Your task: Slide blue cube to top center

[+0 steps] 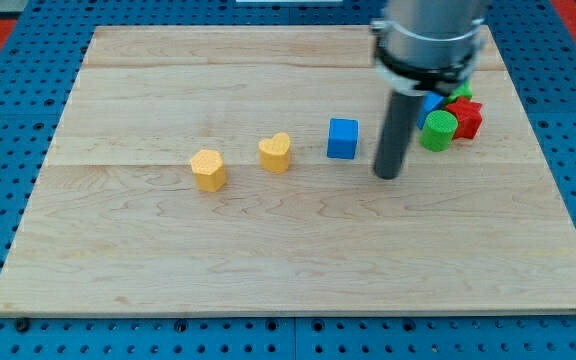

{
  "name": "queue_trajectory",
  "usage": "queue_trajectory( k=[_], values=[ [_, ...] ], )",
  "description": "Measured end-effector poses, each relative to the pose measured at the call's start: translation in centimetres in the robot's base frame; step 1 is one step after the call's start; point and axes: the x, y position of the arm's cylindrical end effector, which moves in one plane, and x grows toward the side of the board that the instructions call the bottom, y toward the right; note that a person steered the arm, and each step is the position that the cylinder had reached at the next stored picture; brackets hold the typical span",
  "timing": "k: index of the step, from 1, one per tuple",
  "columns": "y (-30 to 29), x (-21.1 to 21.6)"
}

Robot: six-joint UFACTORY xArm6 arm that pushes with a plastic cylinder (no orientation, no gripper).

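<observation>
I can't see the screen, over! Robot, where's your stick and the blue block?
My tip down on the board, just to the view's right of the blue cube, not touching. Cube sits mid-board. No blocks between it and top center.

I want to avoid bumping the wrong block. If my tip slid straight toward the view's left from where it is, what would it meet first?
Most likely the blue cube. My tip sits just to its right and slightly lower in the view, so it might clip only the cube's near edge or just miss it; depth is unclear.
</observation>
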Motion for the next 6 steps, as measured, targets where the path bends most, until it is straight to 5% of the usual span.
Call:
queue_trajectory(
  k=[4, 6],
  values=[
    [-4.7, -7.3],
    [2.9, -8.0]
  ],
)
